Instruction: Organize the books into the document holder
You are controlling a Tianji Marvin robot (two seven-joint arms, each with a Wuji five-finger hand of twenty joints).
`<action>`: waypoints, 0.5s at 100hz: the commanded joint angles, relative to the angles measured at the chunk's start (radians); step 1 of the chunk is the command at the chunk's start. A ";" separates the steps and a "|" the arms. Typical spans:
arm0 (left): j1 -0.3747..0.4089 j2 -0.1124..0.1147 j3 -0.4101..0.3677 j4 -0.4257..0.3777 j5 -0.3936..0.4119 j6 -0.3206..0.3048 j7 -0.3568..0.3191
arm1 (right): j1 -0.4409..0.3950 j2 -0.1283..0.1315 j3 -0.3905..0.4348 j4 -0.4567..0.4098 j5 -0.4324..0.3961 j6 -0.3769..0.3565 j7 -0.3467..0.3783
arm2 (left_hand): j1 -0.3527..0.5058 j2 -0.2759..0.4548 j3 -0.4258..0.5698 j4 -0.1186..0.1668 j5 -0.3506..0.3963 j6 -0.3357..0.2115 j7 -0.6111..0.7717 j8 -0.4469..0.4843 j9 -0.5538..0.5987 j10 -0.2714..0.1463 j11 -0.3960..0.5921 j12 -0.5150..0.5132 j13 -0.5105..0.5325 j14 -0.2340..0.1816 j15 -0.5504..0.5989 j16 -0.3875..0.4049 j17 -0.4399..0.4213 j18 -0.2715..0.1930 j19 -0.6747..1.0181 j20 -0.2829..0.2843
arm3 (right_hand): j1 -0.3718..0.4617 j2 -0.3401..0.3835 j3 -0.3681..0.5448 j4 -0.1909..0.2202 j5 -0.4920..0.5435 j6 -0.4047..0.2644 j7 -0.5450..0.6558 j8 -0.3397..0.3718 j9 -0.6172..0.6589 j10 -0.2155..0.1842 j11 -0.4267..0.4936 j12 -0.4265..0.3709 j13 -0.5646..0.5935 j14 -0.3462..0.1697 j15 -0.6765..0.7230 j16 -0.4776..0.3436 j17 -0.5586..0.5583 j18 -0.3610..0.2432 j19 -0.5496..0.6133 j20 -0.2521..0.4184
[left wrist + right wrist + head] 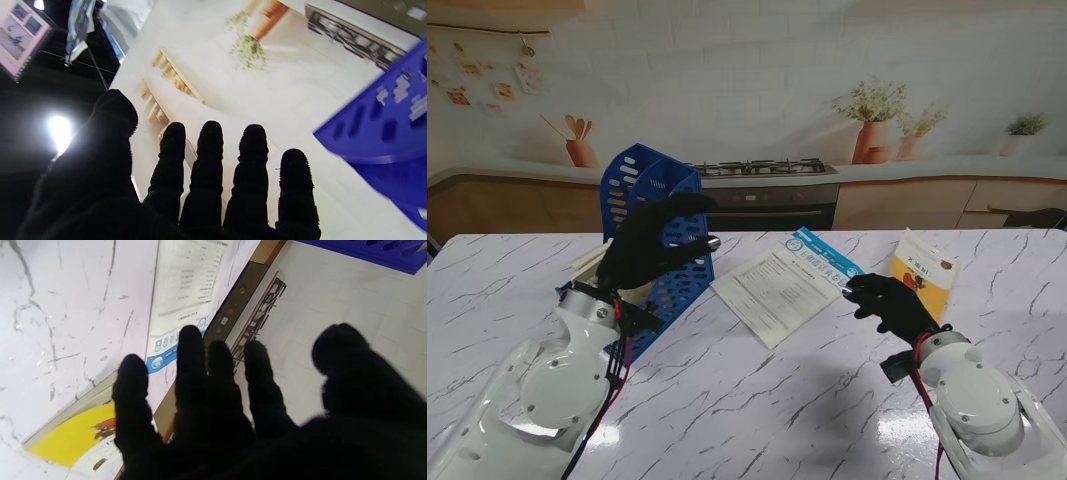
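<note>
Right robot hand — fingers apart, empty, at near corner of white-and-blue booklet. Left robot hand spread against blue document holder. Best pinched at that corner edge — lifted flat off desk.

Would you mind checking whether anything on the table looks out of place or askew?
Two books lie flat outside the blue document holder: the white-and-blue booklet sits at a skewed angle mid-table, the yellow book to its right. Nothing looks spilled or damaged.
</note>
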 commanded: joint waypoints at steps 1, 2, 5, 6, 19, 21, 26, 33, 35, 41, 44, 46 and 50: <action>-0.010 -0.012 0.018 0.032 -0.002 -0.030 -0.028 | -0.019 -0.008 0.002 -0.012 0.004 -0.012 -0.008 | 0.014 0.033 -0.028 0.038 0.015 0.013 -0.005 -0.003 -0.014 -0.002 0.004 0.008 0.004 0.013 0.013 0.008 -0.002 0.007 0.041 0.016 | -0.015 0.008 -0.007 0.036 0.036 -0.028 0.008 0.016 0.010 -0.007 0.009 0.011 0.010 0.009 0.007 0.005 -0.005 -0.077 0.015 -0.004; -0.012 -0.011 0.021 0.035 -0.004 -0.032 -0.031 | -0.020 -0.008 0.002 -0.012 0.004 -0.013 -0.008 | 0.013 0.034 -0.029 0.038 0.015 0.013 -0.005 -0.003 -0.014 -0.002 0.004 0.008 0.004 0.012 0.013 0.008 -0.002 0.007 0.041 0.016 | -0.015 0.008 -0.007 0.036 0.035 -0.028 0.007 0.016 0.011 -0.006 0.009 0.011 0.009 0.009 0.006 0.005 -0.006 -0.077 0.015 -0.004; -0.018 -0.010 0.028 0.044 -0.010 -0.038 -0.038 | -0.022 -0.009 0.004 -0.014 0.004 -0.015 -0.010 | 0.013 0.036 -0.031 0.038 0.014 0.013 -0.005 -0.003 -0.015 -0.001 0.003 0.007 0.004 0.011 0.013 0.007 -0.003 0.006 0.042 0.014 | -0.016 0.009 -0.006 0.036 0.035 -0.027 0.007 0.015 0.011 -0.006 0.008 0.011 0.009 0.010 0.006 0.005 -0.007 -0.076 0.014 -0.004; -0.019 -0.010 0.030 0.047 -0.012 -0.039 -0.041 | -0.023 -0.009 0.005 -0.014 0.004 -0.016 -0.010 | 0.013 0.036 -0.031 0.038 0.014 0.013 -0.005 -0.003 -0.015 -0.001 0.003 0.007 0.004 0.011 0.013 0.007 -0.003 0.006 0.042 0.014 | -0.016 0.009 -0.006 0.036 0.034 -0.027 0.007 0.015 0.011 -0.006 0.008 0.011 0.009 0.009 0.005 0.005 -0.007 -0.076 0.014 -0.004; -0.035 -0.007 0.051 0.082 -0.059 -0.052 -0.072 | -0.033 -0.010 0.013 -0.018 0.005 -0.021 -0.014 | 0.021 0.038 -0.037 0.040 0.016 0.019 -0.005 -0.003 -0.011 0.002 0.004 0.006 0.009 0.011 0.015 0.006 0.007 0.000 0.052 0.013 | -0.014 0.013 -0.007 0.035 0.032 -0.026 0.005 0.015 0.006 -0.006 0.004 0.012 0.003 0.010 0.002 0.005 -0.011 -0.080 0.012 -0.004; -0.037 -0.007 0.054 0.087 -0.071 -0.054 -0.079 | -0.034 -0.009 0.014 -0.019 0.006 -0.022 -0.014 | 0.024 0.039 -0.038 0.040 0.017 0.023 -0.005 -0.003 -0.010 0.003 0.004 0.006 0.013 0.010 0.018 0.007 0.014 -0.002 0.060 0.015 | -0.014 0.015 -0.007 0.035 0.032 -0.026 0.005 0.016 0.006 -0.007 0.004 0.013 0.003 0.009 0.002 0.005 -0.011 -0.080 0.011 -0.005; -0.041 -0.005 0.060 0.099 -0.101 -0.059 -0.097 | -0.037 -0.009 0.016 -0.020 0.006 -0.024 -0.014 | 0.026 0.040 -0.039 0.040 0.018 0.027 -0.005 -0.004 -0.010 0.010 0.005 0.005 0.012 0.014 0.019 0.007 0.019 -0.004 0.068 0.016 | -0.013 0.017 -0.009 0.035 0.031 -0.024 0.004 0.016 0.005 -0.007 0.004 0.014 0.002 0.006 0.002 0.006 -0.012 -0.082 0.010 -0.005; -0.046 -0.003 0.070 0.115 -0.136 -0.067 -0.120 | -0.041 -0.010 0.019 -0.024 0.004 -0.028 -0.018 | 0.031 0.041 -0.040 0.041 0.020 0.035 -0.004 -0.004 -0.009 0.016 0.008 0.005 0.019 0.018 0.028 0.009 0.033 -0.012 0.091 0.019 | -0.010 0.021 -0.015 0.035 0.032 -0.026 0.005 0.016 0.005 -0.012 0.006 0.015 -0.001 0.001 0.001 0.006 -0.013 -0.088 0.008 -0.006; -0.047 -0.003 0.074 0.121 -0.143 -0.070 -0.124 | -0.042 -0.010 0.019 -0.024 0.003 -0.030 -0.019 | 0.031 0.042 -0.041 0.041 0.020 0.037 -0.004 -0.004 -0.009 0.016 0.009 0.005 0.018 0.019 0.030 0.010 0.034 -0.015 0.094 0.019 | -0.009 0.022 -0.017 0.035 0.031 -0.027 0.005 0.017 0.003 -0.012 0.006 0.016 -0.001 0.000 0.001 0.006 -0.013 -0.090 0.008 -0.006; -0.050 -0.003 0.084 0.138 -0.157 -0.077 -0.131 | -0.046 -0.011 0.020 -0.027 0.001 -0.033 -0.025 | 0.033 0.041 -0.042 0.042 0.021 0.038 -0.002 -0.004 -0.008 0.018 0.013 0.005 0.020 0.021 0.036 0.012 0.037 -0.020 0.104 0.018 | -0.006 0.025 -0.023 0.035 0.030 -0.028 0.005 0.017 0.001 -0.015 0.009 0.017 -0.002 -0.005 0.002 0.007 -0.014 -0.097 0.006 -0.007; -0.051 -0.002 0.088 0.146 -0.163 -0.079 -0.135 | -0.047 -0.012 0.020 -0.029 0.000 -0.035 -0.027 | 0.032 0.041 -0.043 0.042 0.021 0.038 -0.002 -0.004 -0.008 0.017 0.014 0.005 0.019 0.023 0.038 0.012 0.037 -0.020 0.106 0.017 | -0.006 0.026 -0.026 0.035 0.029 -0.028 0.005 0.018 0.000 -0.016 0.009 0.017 -0.003 -0.007 0.002 0.007 -0.013 -0.100 0.006 -0.007; -0.051 -0.001 0.091 0.151 -0.167 -0.079 -0.139 | -0.048 -0.012 0.021 -0.030 -0.001 -0.036 -0.028 | 0.032 0.042 -0.043 0.042 0.021 0.036 -0.001 -0.004 -0.009 0.018 0.014 0.005 0.017 0.025 0.039 0.012 0.034 -0.018 0.108 0.015 | -0.005 0.029 -0.028 0.035 0.028 -0.028 0.005 0.018 -0.002 -0.015 0.009 0.017 -0.003 -0.008 0.002 0.006 -0.013 -0.101 0.006 -0.007; -0.051 0.001 0.093 0.160 -0.174 -0.078 -0.151 | -0.049 -0.012 0.021 -0.031 -0.004 -0.037 -0.029 | 0.032 0.044 -0.044 0.042 0.019 0.037 -0.002 -0.005 -0.010 0.017 0.014 0.004 0.015 0.024 0.040 0.012 0.033 -0.019 0.109 0.013 | -0.003 0.028 -0.031 0.036 0.026 -0.028 0.004 0.017 -0.004 -0.018 0.010 0.016 -0.007 -0.010 0.001 0.006 -0.013 -0.101 0.006 -0.007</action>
